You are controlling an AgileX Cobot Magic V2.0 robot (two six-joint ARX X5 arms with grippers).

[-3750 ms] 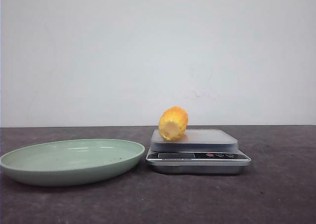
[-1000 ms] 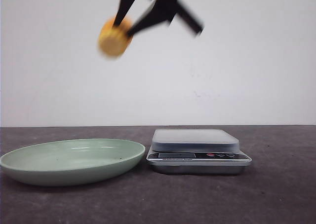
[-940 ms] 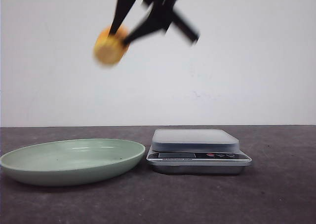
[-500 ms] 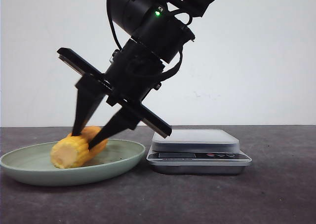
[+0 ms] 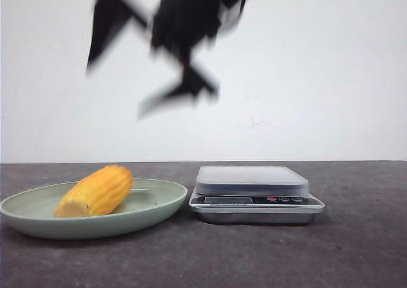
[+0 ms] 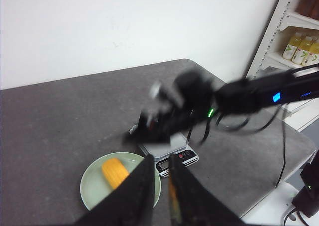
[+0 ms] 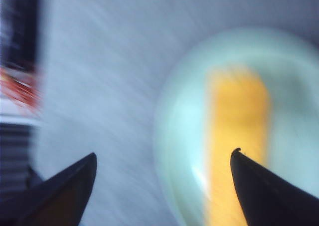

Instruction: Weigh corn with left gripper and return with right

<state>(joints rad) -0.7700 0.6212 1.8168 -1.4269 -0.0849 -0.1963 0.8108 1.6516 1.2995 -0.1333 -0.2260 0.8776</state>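
Observation:
The corn (image 5: 94, 191), a yellow-orange cob piece, lies on its side in the pale green plate (image 5: 152, 206), touched by nothing. My right gripper (image 5: 115, 91) hangs high above the plate, motion-blurred, open and empty. In the right wrist view its fingers (image 7: 75, 186) stand wide apart over the blurred corn (image 7: 237, 131) and plate (image 7: 179, 121). The left wrist view looks down from far above on the corn (image 6: 114, 172), the plate (image 6: 92, 188) and the scale (image 6: 167, 151). My left gripper (image 6: 160, 158) is shut with nothing in it.
The silver kitchen scale (image 5: 254, 196) stands just right of the plate, its platform bare. The right arm (image 6: 234, 96) reaches over the scale. A white shelf with bottles (image 6: 299, 44) stands beyond the table's right edge.
The right gripper carried the corn down from above the scale into the plate, let it go and has risen quickly, open. The corn now rests in the plate.

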